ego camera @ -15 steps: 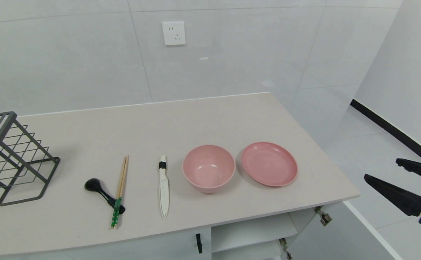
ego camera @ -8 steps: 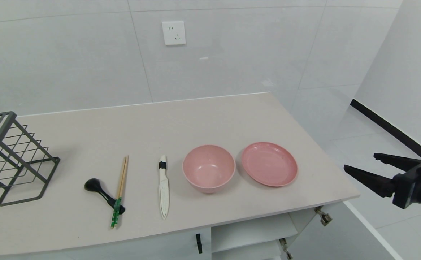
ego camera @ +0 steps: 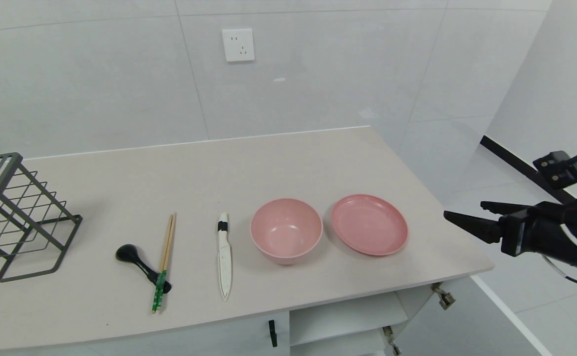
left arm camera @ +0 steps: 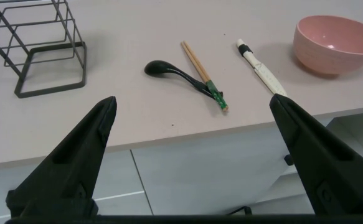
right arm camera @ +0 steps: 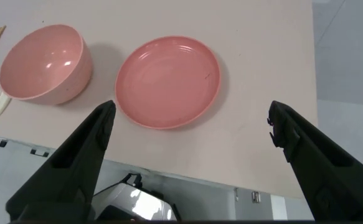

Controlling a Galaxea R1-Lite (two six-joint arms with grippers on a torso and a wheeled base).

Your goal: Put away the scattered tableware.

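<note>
Pink crockery sits at the right end of the counter (ego camera: 249, 158): a bowl (ego camera: 286, 230) and, just beside it toward the counter's right edge, a plate (ego camera: 369, 224), both right way up. To the bowl's left lies a white knife (ego camera: 224, 254). Further left is a pair of chopsticks (ego camera: 165, 257), whose green ends cross the handle of a black spoon (ego camera: 140, 266). A dark wire rack (ego camera: 21, 222) stands at the far left.

Right gripper (ego camera: 464, 208): off the counter's right edge, about level with the plate and pointing toward it, jaws spread, holding nothing. Left gripper (left arm camera: 192, 102): in front of the counter's near edge, facing the spoon and chopsticks, jaws spread wide, likewise bare.

Progress — none of the five items is stored. Each lies on the counter, apart from both grippers, so the task is judged to be at its very start. Likely first step: the right arm takes the plate, the piece nearest to it.

Left to do: plate, bowl, knife, chopsticks, spoon. The rack looks like the place for the cutlery, and the open shelf (ego camera: 348, 311) under the counter may be for the dishes — neither can be confirmed.
</note>
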